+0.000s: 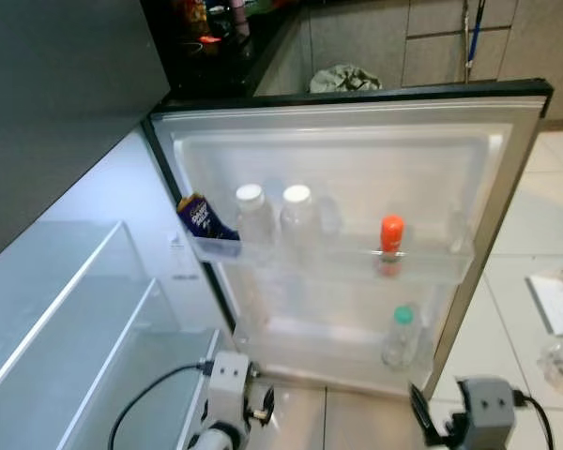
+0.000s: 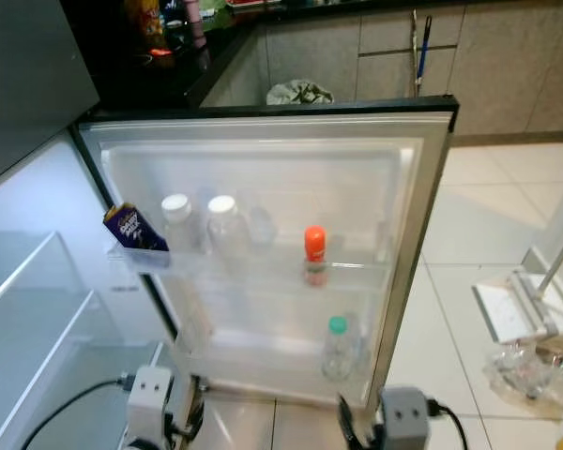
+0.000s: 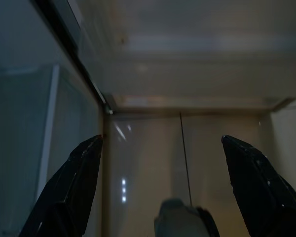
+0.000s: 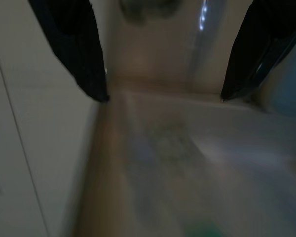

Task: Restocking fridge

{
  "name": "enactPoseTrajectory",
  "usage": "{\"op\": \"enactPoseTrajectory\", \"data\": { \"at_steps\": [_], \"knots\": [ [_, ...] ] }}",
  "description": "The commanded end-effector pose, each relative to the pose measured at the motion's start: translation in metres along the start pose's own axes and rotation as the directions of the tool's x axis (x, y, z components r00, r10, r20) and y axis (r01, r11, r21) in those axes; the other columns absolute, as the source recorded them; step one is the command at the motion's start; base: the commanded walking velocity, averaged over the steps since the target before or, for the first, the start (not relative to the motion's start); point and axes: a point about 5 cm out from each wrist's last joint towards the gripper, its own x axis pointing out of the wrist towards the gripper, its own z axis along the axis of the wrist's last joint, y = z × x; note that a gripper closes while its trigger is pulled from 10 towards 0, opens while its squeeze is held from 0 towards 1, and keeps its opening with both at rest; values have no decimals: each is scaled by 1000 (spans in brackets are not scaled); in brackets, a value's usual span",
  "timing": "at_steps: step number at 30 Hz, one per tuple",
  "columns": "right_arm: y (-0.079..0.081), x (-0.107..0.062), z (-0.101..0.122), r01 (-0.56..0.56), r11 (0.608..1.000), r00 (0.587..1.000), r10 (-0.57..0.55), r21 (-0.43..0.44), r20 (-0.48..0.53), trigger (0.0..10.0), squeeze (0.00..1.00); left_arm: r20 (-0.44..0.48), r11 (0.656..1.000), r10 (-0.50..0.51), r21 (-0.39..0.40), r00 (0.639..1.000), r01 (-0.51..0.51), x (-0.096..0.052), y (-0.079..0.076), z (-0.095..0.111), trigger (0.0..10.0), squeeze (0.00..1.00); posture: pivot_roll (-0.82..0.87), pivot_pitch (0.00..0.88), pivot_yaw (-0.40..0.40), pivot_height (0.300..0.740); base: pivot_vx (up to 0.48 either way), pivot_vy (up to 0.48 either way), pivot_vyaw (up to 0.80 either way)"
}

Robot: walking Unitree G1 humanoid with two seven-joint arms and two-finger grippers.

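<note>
Clear plastic forms the upper door shelf (image 1: 422, 265) of the open fridge door (image 1: 516, 169), and it already carries stock: a dark blue snack packet (image 1: 203, 218) at its left end, two white-capped bottles (image 1: 274, 221) side by side next to it, and an orange-capped bottle (image 1: 391, 242) further right, standing well apart from the pair; below, on the lower door shelf (image 1: 300, 361), one green-capped bottle (image 1: 400, 336) stands upright near the right end. Inside the fridge body, on the robot's left, the glass shelves (image 1: 70, 309) look bare as far as they show, so the restocking seems only partly done; the door holds a few items, while the main compartment has yet to receive anything.

The left gripper (image 3: 163, 182) hangs low in front of the fridge's foot, its two black fingers spread wide with nothing between them; the right gripper (image 4: 163, 54) is likewise low beside the door's bottom edge, fingers splayed and empty, though its wrist view is blurred. Neither carries a thing to put away, so the next item would first have to be fetched; what that item is cannot be told. On the tiled floor (image 2: 469, 244) to the right lie a clear plastic bag (image 2: 530, 370) and a flat white object (image 2: 511, 309), perhaps a source of supplies, though their contents are unclear.
</note>
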Motion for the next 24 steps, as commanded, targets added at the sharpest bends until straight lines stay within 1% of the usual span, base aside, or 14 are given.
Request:
{"op": "enactPoseTrajectory", "data": {
  "at_steps": [1, 4, 5, 7, 11, 16, 19, 24],
  "knots": [
    [1, 0, -15, 23, 1000, 996, -22, 17, -87, 10000, 0, -52, 1000, 26, 9, 998, -25, -4, 8, -12, 10000, 0, -37, 105, 88, 621, 0, 0, 0],
    [1, 3, -14, 36, 999, 994, -35, 9, -106, 10000, 0, -63, 999, 38, 5, 997, -38, -4, 8, -15, 10000, 0, -43, 97, 87, 621, 0, 0, 0],
    [2, 6, -13, 38, 999, 994, -37, 11, -107, 10000, 0, -72, 998, 53, -16, 996, -54, -3, 9, -17, 10000, 0, -47, 94, 85, 621, 0, 0, 0],
    [4, 11, -10, 37, 999, 994, -36, 10, -108, 10000, 0, -91, 998, 57, -32, 994, -60, -2, 9, -20, 10000, 0, -52, 87, 77, 621, 0, 0, 0],
    [4, 16, -11, 41, 999, 992, -40, 3, -120, 10000, 0, -104, 997, 59, -35, 993, -63, 0, 7, -21, 10000, 0, -43, 81, 65, 621, 0, 0, 0],
    [4, 20, -11, 36, 999, 990, -37, -10, -134, 10000, 0, -116, 996, 77, -37, 990, -82, 2, 8, -23, 10000, 0, -48, 72, 58, 621, 0, 0, 0],
    [12, 20, -14, -48, 999, 988, 48, -1, -149, 10000, 0, -128, 996, 80, -33, 989, -85, 1, 7, -27, 10000, 0, -60, 65, 53, 621, 0, 0, 0],
    [13, 21, -14, -62, 998, 987, 60, -9, -149, 10000, 0, -121, 996, 79, -32, 989, -84, 3, 5, -27, 10000, 0, -62, 61, 40, 636, 0, 0, 0]
  ]
}}
